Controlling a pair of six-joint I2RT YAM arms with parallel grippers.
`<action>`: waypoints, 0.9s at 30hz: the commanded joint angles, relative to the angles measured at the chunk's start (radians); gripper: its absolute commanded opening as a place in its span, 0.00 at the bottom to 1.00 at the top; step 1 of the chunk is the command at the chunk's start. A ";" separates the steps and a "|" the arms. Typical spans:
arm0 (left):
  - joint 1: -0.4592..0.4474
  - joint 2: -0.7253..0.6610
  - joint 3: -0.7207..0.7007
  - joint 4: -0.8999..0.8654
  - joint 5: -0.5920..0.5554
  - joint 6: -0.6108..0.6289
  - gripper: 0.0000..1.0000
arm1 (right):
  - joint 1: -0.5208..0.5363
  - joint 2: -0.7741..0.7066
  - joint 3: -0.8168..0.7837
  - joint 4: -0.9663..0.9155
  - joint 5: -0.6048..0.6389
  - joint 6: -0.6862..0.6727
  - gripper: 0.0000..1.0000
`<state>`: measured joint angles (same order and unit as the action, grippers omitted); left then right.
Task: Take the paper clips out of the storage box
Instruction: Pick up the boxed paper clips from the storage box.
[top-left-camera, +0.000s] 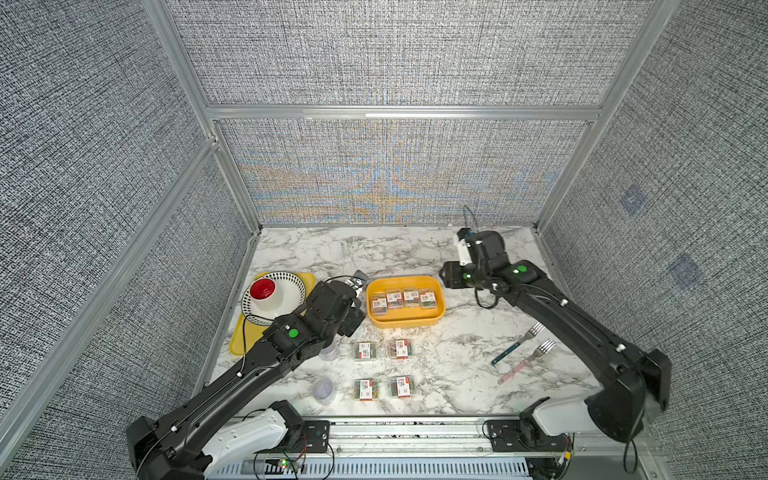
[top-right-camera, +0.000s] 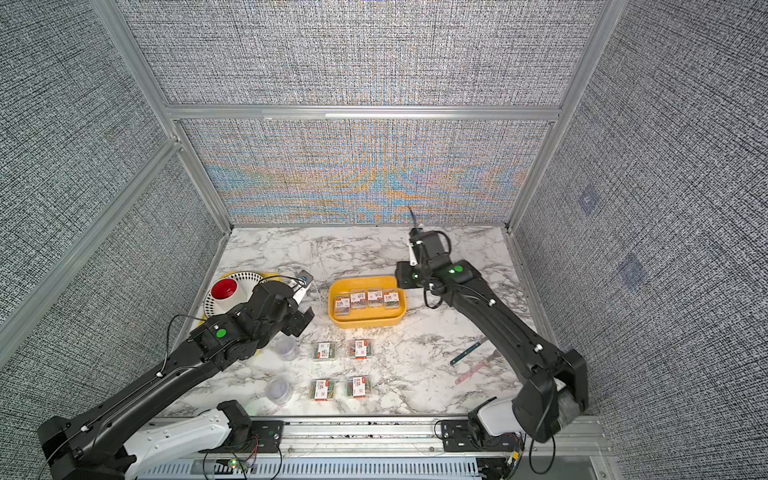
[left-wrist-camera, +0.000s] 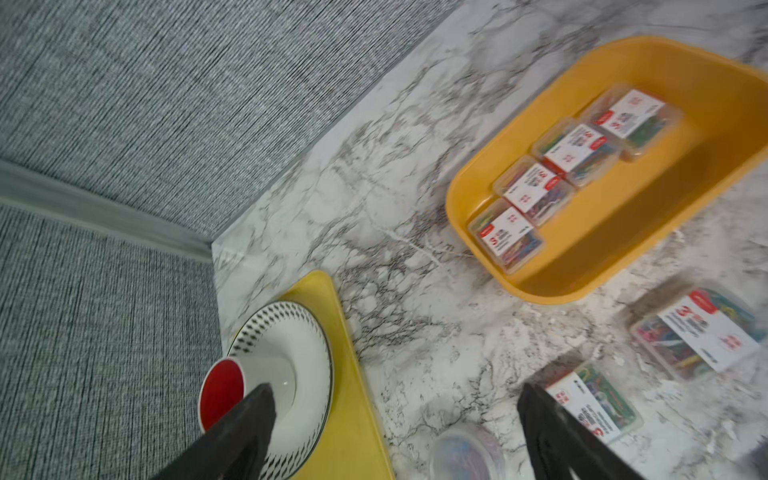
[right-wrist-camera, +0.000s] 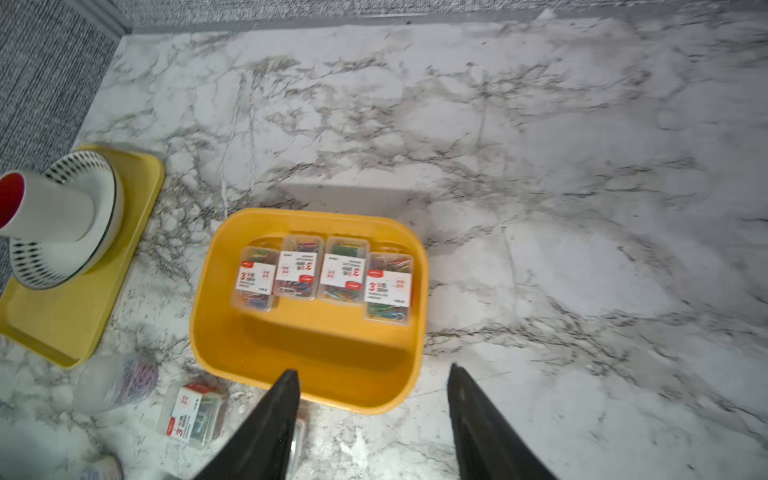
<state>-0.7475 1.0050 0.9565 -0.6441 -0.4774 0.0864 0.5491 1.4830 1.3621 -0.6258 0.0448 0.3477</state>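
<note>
On the table (top-left-camera: 457, 332), your storage box (top-left-camera: 405, 322) sits with four paper clip cases (top-left-camera: 403, 298) packed side by side along its far wall; four loose cases (top-left-camera: 401, 348) and two round tubs (top-left-camera: 323, 390) lie outside, in front of it. Pinch one packed case and you may drag its neighbour along, or catch the wall and tip the light box. Your left tool (left-wrist-camera: 395, 388) stands spread wide and empty between the yellow tray (top-left-camera: 241, 336) and the box; your right tool (right-wrist-camera: 374, 370) hangs by the box's right end, fingers apart, holding nothing
</note>
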 joint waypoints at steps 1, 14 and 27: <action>0.065 -0.017 -0.020 0.032 -0.032 -0.135 0.93 | 0.074 0.115 0.097 -0.096 0.026 0.036 0.60; 0.155 -0.047 -0.055 0.047 -0.003 -0.206 0.89 | 0.216 0.565 0.443 -0.189 -0.001 0.066 0.62; 0.161 -0.031 -0.050 0.034 -0.010 -0.214 0.89 | 0.166 0.566 0.364 -0.177 0.120 0.136 0.65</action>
<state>-0.5903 0.9707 0.8993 -0.6231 -0.4873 -0.1135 0.7269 2.0796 1.7596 -0.8017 0.1177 0.4503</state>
